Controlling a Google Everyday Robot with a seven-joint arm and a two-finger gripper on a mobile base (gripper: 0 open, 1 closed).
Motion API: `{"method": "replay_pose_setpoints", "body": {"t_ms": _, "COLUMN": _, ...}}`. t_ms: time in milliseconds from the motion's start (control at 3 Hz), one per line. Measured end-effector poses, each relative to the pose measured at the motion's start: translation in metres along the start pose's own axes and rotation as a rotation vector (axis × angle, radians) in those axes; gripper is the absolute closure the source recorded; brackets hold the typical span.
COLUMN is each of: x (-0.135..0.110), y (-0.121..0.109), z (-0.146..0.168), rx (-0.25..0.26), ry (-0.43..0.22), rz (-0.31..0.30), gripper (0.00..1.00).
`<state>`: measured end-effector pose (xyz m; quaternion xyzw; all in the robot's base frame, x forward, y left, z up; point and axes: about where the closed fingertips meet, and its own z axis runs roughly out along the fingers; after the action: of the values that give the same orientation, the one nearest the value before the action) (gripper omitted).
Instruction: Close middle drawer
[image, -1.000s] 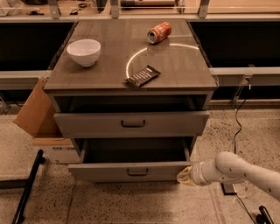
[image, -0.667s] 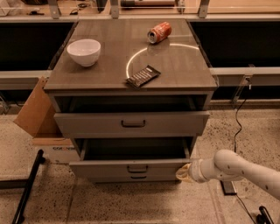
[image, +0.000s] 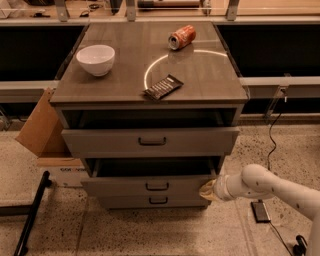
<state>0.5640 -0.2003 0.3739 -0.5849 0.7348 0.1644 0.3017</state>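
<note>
The grey cabinet (image: 150, 75) has three drawers. The middle drawer (image: 120, 187) has a wide flat front with a small dark bar handle (image: 156, 186). It stands partly out, with a dark gap above its front. My gripper (image: 208, 190), at the end of a white arm (image: 270, 187) reaching in from the right, rests against the right end of the middle drawer's front. The uppermost drawer (image: 150, 142) is also pulled out. The lowest drawer (image: 158, 201) sits just below, nearly flush under the middle one.
On the cabinet top lie a white bowl (image: 95, 59), a tipped orange soda can (image: 181, 37) and a dark snack packet (image: 163, 87). A cardboard box (image: 42, 130) stands at the left. A black pole (image: 31, 212) and a cable (image: 270, 135) lie on the speckled floor.
The middle drawer has slid inward, and its front now sits closer to the cabinet. My gripper has moved with it toward the cabinet. The upper drawer has not moved.
</note>
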Motion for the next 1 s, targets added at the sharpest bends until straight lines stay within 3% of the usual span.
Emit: {"method": "replay_pose_setpoints", "body": {"t_ms": 1000, "x": -0.008, "y": -0.036, "z": 0.016, "rx": -0.024, "ry": -0.003, "rz": 0.0, "gripper": 1.0}}
